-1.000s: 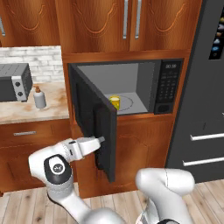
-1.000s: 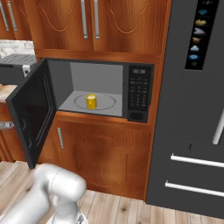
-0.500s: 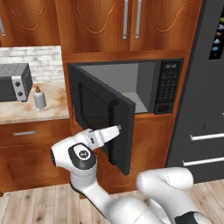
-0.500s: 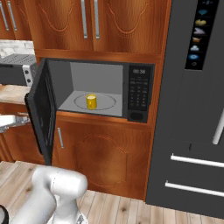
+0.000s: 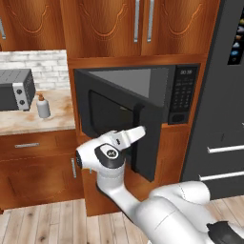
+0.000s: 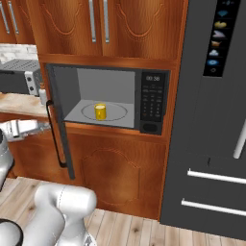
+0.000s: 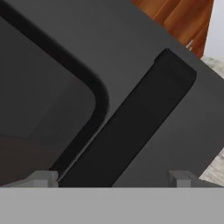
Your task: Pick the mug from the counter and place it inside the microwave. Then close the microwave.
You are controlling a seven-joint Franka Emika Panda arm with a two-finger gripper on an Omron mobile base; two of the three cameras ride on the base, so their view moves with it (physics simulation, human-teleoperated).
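The yellow mug point(image 6: 100, 111) stands upright on the round glass turntable point(image 6: 115, 112) inside the microwave point(image 6: 108, 98), near the front edge of the plate and well clear of the grey walls. So the placing is done, and the step in hand is closing the door.

The microwave door point(image 5: 119, 121) is part-way shut. In the right base view it stands almost edge-on at the left of the opening, with its black bar handle point(image 6: 54, 135) on the outer face. In the left base view the door's outer face with its dark window swings across most of the cavity and hides the mug.

The gripper point(image 5: 137, 133) sits at the door's outer face, close to the handle point(image 5: 138, 125). The hand view looks straight onto that face from very near: the dark handle point(image 7: 131, 127) runs diagonally across it, beside the rounded corner of the window frame point(image 7: 83, 78). The two finger tips point(image 7: 43, 178) rise at the bottom, set wide apart with nothing between them; they grip nothing, so the arm looks to be pushing the door, not pulling it by the handle.

The next move calls for pushing further toward the cavity, following the door's arc about its left hinge until it meets the keypad panel point(image 6: 153, 102). The push should stay square to the face, or the hand may slide off the free edge.

Off to the left on the marbled surface point(image 5: 28, 121) stand a white soap bottle point(image 5: 43, 106) and a grey toaster oven point(image 5: 16, 89), well apart from the work.
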